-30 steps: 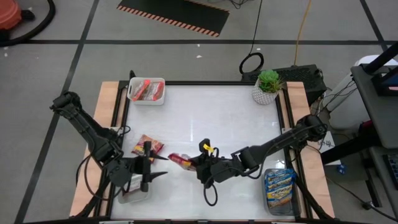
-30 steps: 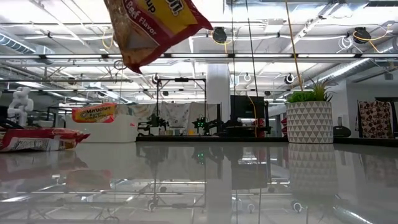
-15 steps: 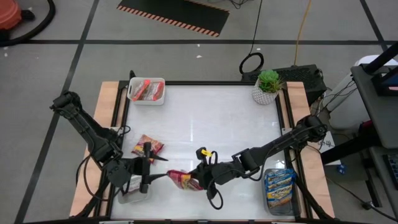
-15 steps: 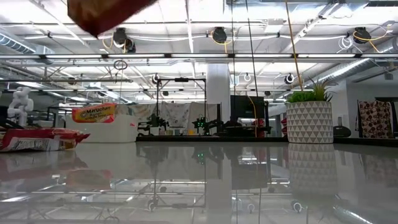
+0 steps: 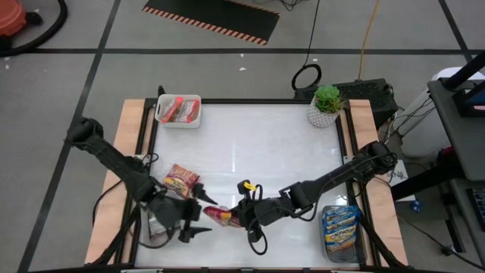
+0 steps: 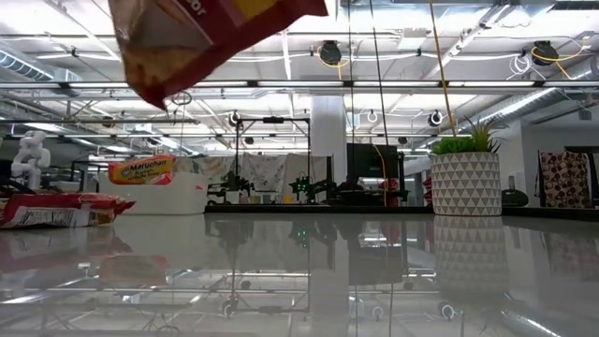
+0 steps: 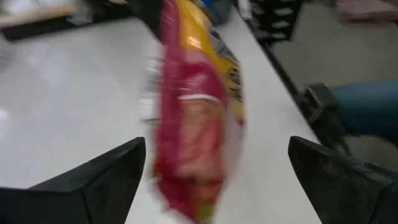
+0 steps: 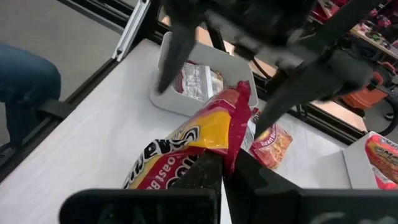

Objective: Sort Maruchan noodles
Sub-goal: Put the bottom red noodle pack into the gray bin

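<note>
Two dark robot arms meet near the front edge of the white table [image 5: 273, 144]. The right gripper [image 5: 236, 218] has its two fingers pinched tight on the edge of a dark red and yellow plastic noodle packet [image 5: 218, 216], holding it up in the air above the table. The low view shows this packet [image 6: 201, 33] hanging high at the top of the picture. The left gripper [image 5: 198, 221] sits just beside the packet with its two dark fingers [image 7: 106, 180] spread wide apart, and the packet [image 7: 196, 130] hangs between them without touching either one. It holds nothing. Another red and yellow noodle packet [image 5: 181, 180] lies flat on the table, near the left arm. Some orange-red packets sit in a white plastic bin [image 5: 179, 111] at the far left corner. Blue packets fill a clear bin [image 5: 340, 224] at the right side. A small green plant in a white patterned pot [image 5: 325, 108] stands at the far right corner.
</note>
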Robot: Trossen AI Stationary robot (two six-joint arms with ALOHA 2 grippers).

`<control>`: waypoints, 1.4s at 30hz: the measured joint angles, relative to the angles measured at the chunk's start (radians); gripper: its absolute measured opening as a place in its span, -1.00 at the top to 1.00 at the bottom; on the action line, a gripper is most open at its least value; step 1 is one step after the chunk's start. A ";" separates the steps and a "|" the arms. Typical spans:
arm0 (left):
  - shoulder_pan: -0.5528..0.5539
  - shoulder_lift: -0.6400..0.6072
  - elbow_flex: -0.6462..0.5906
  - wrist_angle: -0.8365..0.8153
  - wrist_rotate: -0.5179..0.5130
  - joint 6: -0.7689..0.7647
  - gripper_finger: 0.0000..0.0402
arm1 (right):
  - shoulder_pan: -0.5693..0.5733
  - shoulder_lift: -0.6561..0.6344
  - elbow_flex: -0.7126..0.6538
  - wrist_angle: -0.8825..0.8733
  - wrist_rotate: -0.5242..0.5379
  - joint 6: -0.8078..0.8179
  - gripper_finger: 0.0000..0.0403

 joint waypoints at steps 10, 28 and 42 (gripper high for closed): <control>0.119 0.052 0.000 0.023 0.179 -0.052 -0.91 | 0.000 0.000 0.000 -0.024 0.000 -0.001 1.00; 0.141 0.052 0.000 0.025 0.213 -0.107 0.09 | -0.012 0.000 -0.001 -0.054 0.001 0.013 1.00; 0.141 0.051 0.000 0.026 0.197 -0.107 0.38 | -0.012 -0.001 -0.001 -0.072 0.082 0.024 1.00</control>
